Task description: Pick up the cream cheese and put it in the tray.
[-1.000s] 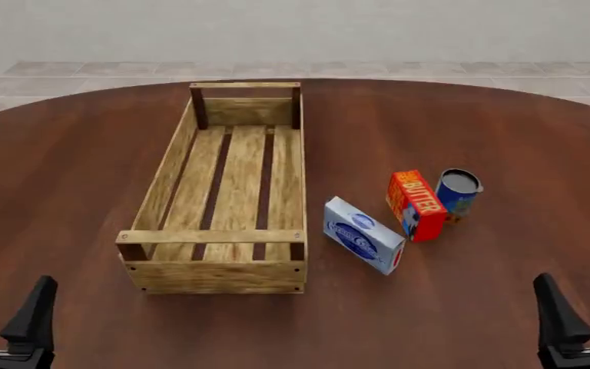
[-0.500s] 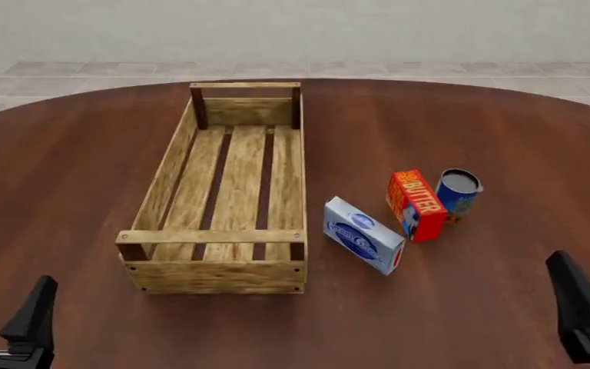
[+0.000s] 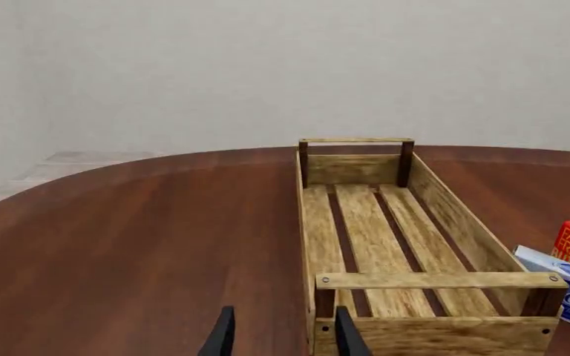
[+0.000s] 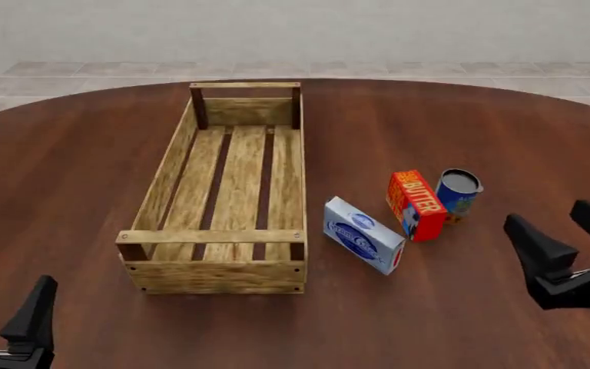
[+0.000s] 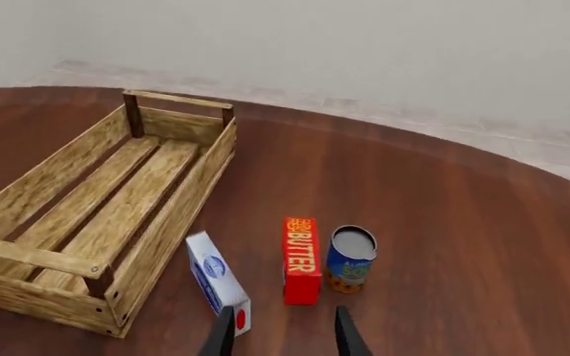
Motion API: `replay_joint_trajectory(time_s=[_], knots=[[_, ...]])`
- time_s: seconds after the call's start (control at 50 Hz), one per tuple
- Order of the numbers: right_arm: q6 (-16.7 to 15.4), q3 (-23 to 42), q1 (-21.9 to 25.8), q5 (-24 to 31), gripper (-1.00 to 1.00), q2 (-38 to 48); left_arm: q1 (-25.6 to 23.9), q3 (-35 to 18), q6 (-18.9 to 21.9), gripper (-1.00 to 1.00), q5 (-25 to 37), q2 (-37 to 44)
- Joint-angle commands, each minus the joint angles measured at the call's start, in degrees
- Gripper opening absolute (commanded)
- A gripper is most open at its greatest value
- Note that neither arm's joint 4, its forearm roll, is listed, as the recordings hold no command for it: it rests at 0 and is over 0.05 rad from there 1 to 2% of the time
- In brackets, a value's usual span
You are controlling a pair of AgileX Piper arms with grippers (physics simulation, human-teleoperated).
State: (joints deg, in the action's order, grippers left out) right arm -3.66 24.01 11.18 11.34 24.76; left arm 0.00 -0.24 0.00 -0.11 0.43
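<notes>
The cream cheese (image 4: 362,234), a white-light blue box with a dark blue oval logo and a red end, stands on its long edge on the table just right of the tray (image 4: 225,192), a long light-wood slatted crate. The box also shows in the right wrist view (image 5: 217,280) and partly in the left wrist view (image 3: 566,291). My right gripper (image 4: 559,228) is open and empty, raised to the right of the box, apart from it. My left gripper (image 4: 3,307) is open and empty at the front left, near the tray's near corner (image 3: 433,319).
A red-orange "BUTTER" box (image 4: 416,204) stands on edge right of the cream cheese. A blue can (image 4: 458,192) stands just beyond it. Both show in the right wrist view, the butter (image 5: 301,259) and the can (image 5: 350,259). The round brown table (image 4: 90,154) ends at the far side.
My right gripper has risen and moved forward and left, towards the boxes, and now stands tilted. The left gripper, tray and boxes have not moved.
</notes>
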Motion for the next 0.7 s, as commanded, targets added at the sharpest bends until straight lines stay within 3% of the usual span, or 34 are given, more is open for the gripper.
replay_joint_trajectory(time_s=[0.02,0.2,0.38,0.7], knots=[[-3.5,4.0,1.8,1.6,1.00,8.9,0.0,0.0,0.0,1.00,0.0,0.0],[-4.8,11.3,3.9,8.3,1.00,13.7,0.0,0.0,0.0,1.00,0.0,0.0],[-8.6,16.1,4.8,13.1,1.00,20.7,0.0,0.0,0.0,1.00,0.0,0.0],[-9.1,22.1,7.8,19.2,1.00,31.8,0.0,0.0,0.0,1.00,0.0,0.0]])
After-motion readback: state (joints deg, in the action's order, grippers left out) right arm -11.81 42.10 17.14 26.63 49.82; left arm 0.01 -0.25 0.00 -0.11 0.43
